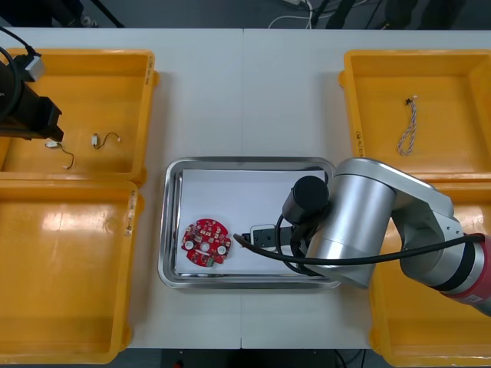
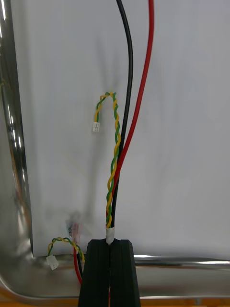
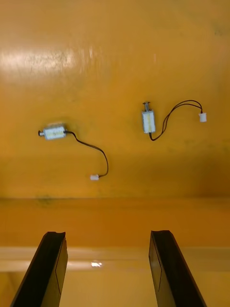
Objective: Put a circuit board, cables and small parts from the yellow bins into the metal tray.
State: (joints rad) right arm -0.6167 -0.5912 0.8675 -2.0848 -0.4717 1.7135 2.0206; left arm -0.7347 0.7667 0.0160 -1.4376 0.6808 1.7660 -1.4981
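- Firmly together, the black fingers of the right gripper (image 2: 110,242) clamp a cable bundle of black, red and twisted yellow-green strands (image 2: 125,120) at its white sleeve, low over the shiny metal tray with a white inside (image 1: 170,222).
- That bundle's long axis runs straight away from the fingertips across the white floor. Its yellow-green pair curls back to a white plug (image 2: 96,127), and a second white plug (image 2: 52,262) lies just beside the fingers at the tray's corner.
- One round red circuit board (image 1: 205,242) lies flat in the tray's left part, apart from the right arm (image 1: 368,222), which covers the tray's right end in the front view.
- Over the far left yellow plastic bin (image 1: 146,84) hovers the left gripper (image 3: 108,235), its fingers wide apart.
- Two small metal parts lie in that bin, each trailing a thin black wire: one (image 3: 52,133) crosswise to the fingers, the other (image 3: 148,120) pointing away from them, the two well apart.
- One twisted blue and white cable (image 1: 406,130) lies in the far right yellow bin (image 1: 349,84), running roughly far to near.
- Counting the near left bin (image 1: 69,268) and the near right bin (image 1: 414,330), the bins number four.
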